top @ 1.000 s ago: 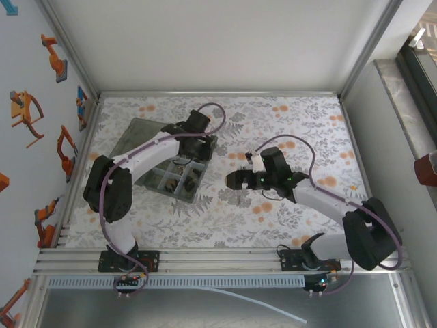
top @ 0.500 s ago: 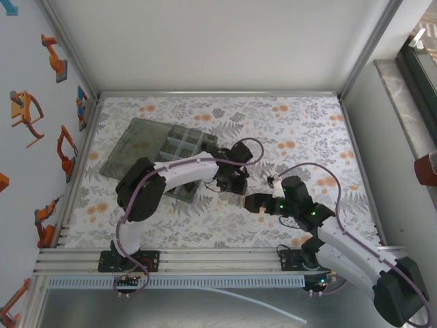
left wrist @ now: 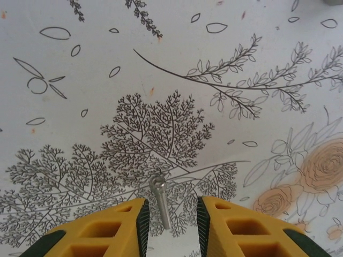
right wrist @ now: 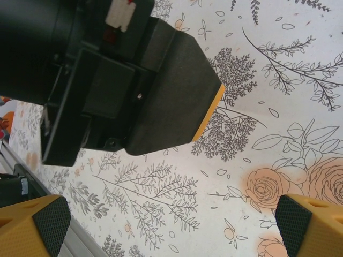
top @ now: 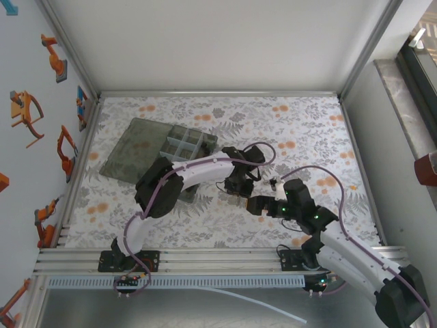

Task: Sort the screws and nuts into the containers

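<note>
Worktop: a flower-printed sheet is spread over the worktop [top: 300,116], so loose parts are left lying flat and reachable from above.
Containers: the containers [top: 186,145] are seen upper left of centre in the top view. The lid [top: 130,147] is folded flat to their left, so the compartments are kept open for dropping. Their contents are too small to be told.
Left arm: the left arm [top: 194,167] is stretched past the box toward mid-frame, presumably because the piece being addressed lies there, well apart from the box.
Right fingers: the right fingers [right wrist: 32,225] are spread wide with nothing between them. They are held just beside the left wrist, which is judged a waiting pose.
Left fingers: the left fingers [left wrist: 102,230] are held narrowly apart at the bottom of the wrist view, one on each side of a screw. Nothing is clamped, as a gap is seen on both sides.
Screw: a silvery screw [left wrist: 160,206] is seen lying on the sheet, head up-frame and shank running down between the pads. It is lined up so that a closing would catch the shank crosswise.
</note>
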